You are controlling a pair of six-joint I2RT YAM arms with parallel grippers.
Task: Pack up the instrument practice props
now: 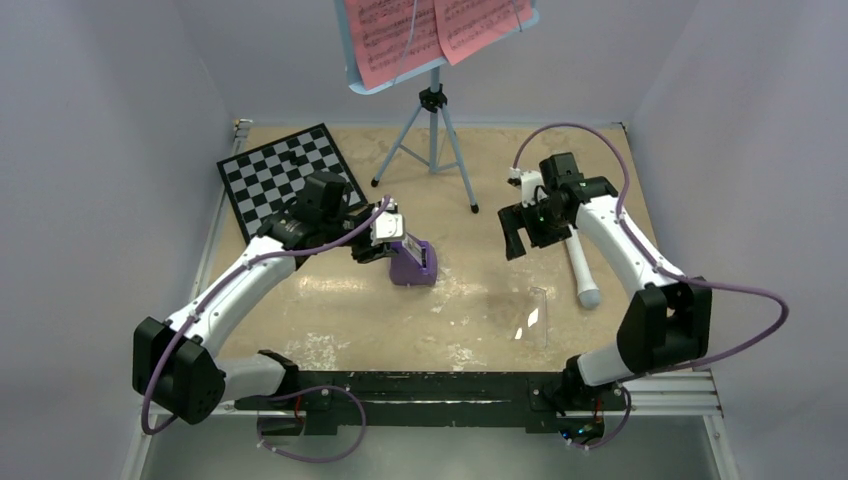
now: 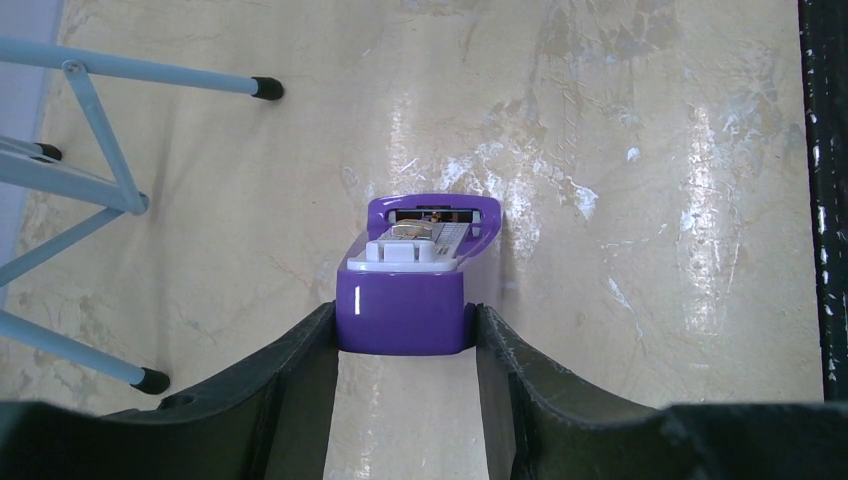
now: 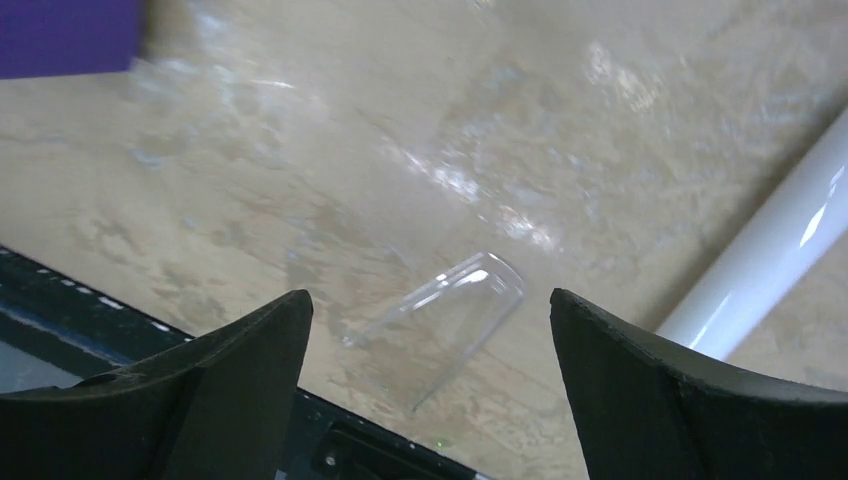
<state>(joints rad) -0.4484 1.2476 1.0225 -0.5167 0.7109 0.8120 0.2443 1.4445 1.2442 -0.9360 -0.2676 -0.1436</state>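
Observation:
The purple metronome wedge point(image 1: 412, 265) stands mid-table without its cover. My left gripper point(image 1: 390, 248) is shut on its top; in the left wrist view both fingers press the sides of the wedge point(image 2: 403, 305). The clear cover point(image 1: 535, 318) lies on its side near the front. In the right wrist view the cover point(image 3: 440, 320) lies below my right gripper point(image 3: 428, 297), which is open and empty. That gripper point(image 1: 515, 235) hovers left of the white recorder tube point(image 1: 580, 265). The light-blue music stand point(image 1: 435, 140) holds pink pages point(image 1: 400, 35) at the back.
A black-and-white chessboard point(image 1: 285, 175) lies at the back left, behind my left arm. The tripod legs point(image 2: 90, 150) spread close behind the metronome. The black base rail point(image 1: 450, 385) runs along the front edge. Grey walls enclose the table on three sides.

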